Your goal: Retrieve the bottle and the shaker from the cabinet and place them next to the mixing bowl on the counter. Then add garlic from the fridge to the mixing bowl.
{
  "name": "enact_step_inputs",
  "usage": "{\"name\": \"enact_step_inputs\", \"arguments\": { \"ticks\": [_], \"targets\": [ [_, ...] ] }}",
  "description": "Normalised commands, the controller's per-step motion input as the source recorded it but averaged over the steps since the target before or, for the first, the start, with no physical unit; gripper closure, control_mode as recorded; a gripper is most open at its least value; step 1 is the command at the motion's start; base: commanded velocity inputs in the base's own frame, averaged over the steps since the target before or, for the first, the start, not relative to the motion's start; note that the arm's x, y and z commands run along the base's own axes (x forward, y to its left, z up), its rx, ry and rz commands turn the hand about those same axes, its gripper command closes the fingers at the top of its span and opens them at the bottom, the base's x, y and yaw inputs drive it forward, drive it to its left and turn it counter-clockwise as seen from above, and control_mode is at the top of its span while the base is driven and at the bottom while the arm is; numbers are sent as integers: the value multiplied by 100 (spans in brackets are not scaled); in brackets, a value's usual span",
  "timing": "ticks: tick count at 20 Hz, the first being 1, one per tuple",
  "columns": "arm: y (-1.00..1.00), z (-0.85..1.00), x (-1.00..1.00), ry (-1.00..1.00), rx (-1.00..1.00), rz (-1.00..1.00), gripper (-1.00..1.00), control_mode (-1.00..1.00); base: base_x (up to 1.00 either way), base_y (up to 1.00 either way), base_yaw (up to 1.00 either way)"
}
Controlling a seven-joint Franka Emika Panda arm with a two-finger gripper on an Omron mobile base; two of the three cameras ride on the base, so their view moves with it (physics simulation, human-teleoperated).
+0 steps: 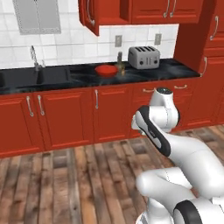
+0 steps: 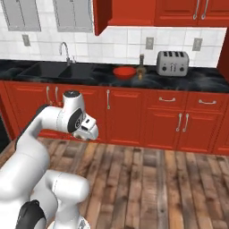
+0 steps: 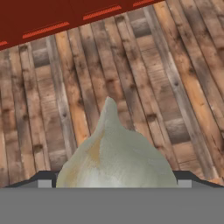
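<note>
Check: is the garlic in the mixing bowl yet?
No. The garlic sits between the fingertips over wood floor; the mixing bowl is away on the counter.

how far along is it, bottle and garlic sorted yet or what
Looks done: the bottle stands on the counter right beside the mixing bowl. I can't make out a shaker there. In hand: the garlic sits between the gripper fingers in the hand view, over the wooden floor. Left: carry it to the counter and drop it in the bowl.
</note>
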Motion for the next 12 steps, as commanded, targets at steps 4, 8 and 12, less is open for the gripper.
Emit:
{"name": "enact_step_inputs", "arguments": {
  "ticks": [4,8,12],
  "targets": [
    [0,0,0,0,0,0,100,100,100,-1,-3],
    [0,0,0,0,0,0,100,100,100,0,-10],
    [0,0,0,0,0,0,100,100,100,12,-7]
  ]
}}
